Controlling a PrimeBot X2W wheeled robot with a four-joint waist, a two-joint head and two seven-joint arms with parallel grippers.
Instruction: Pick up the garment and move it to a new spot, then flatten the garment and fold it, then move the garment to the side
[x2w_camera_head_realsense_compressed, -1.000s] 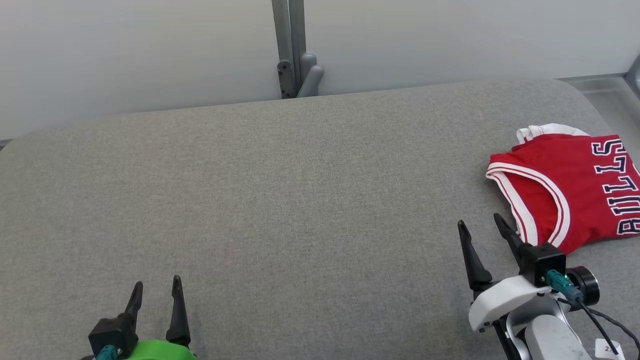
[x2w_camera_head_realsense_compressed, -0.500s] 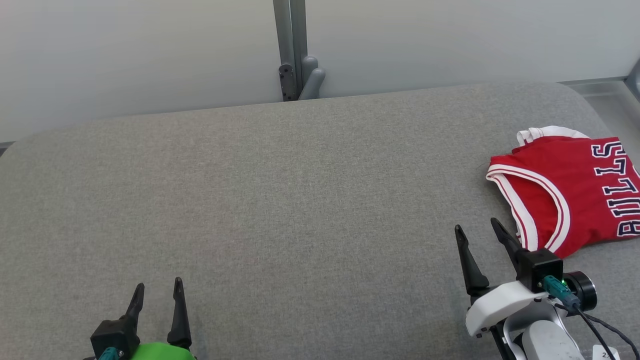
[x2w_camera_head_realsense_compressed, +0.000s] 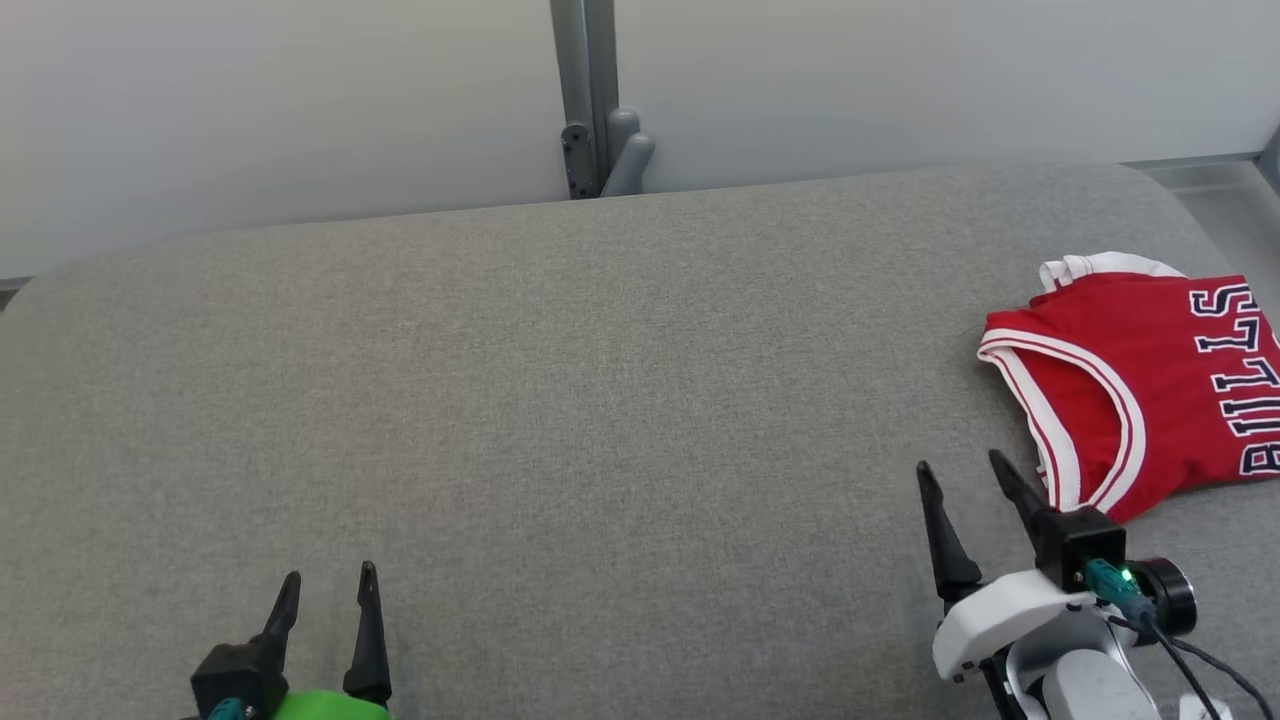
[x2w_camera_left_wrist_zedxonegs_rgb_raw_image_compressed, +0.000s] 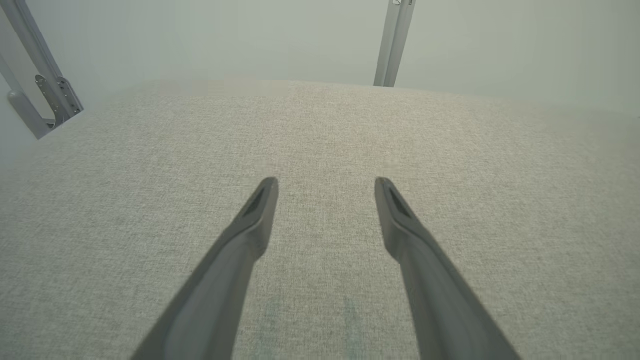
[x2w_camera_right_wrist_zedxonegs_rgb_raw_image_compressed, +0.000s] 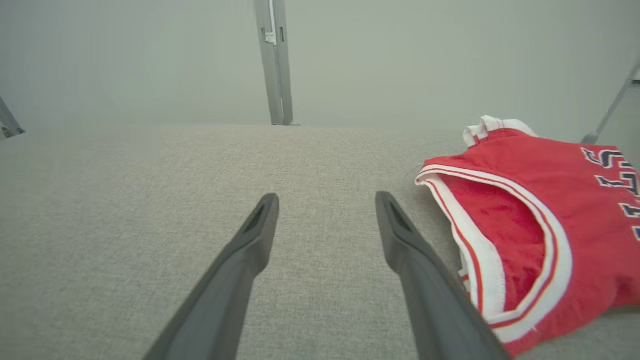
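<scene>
The garment (x2w_camera_head_realsense_compressed: 1160, 380) is a red sleeveless jersey with white trim and dark lettering, lying folded at the far right of the grey fabric surface (x2w_camera_head_realsense_compressed: 600, 400); its right part runs off the head view. My right gripper (x2w_camera_head_realsense_compressed: 962, 462) stands open just left of the jersey's lower corner, apart from it, with nothing between its fingers. In the right wrist view the jersey (x2w_camera_right_wrist_zedxonegs_rgb_raw_image_compressed: 550, 225) lies to the right of the open right gripper (x2w_camera_right_wrist_zedxonegs_rgb_raw_image_compressed: 326, 197). At the lower left my left gripper (x2w_camera_head_realsense_compressed: 330, 572) is open and empty; in its wrist view the left gripper (x2w_camera_left_wrist_zedxonegs_rgb_raw_image_compressed: 325, 181) hovers over bare fabric.
A grey metal post with a bracket (x2w_camera_head_realsense_compressed: 590, 100) stands behind the surface against a pale wall. The surface's rounded far right corner (x2w_camera_head_realsense_compressed: 1160, 180) is near the jersey. A slanted metal bracket (x2w_camera_left_wrist_zedxonegs_rgb_raw_image_compressed: 45, 95) shows at the left of the left wrist view.
The head view has shifted slightly, so everything sits a little lower. Both grippers stay open, and the jersey lies as before.
</scene>
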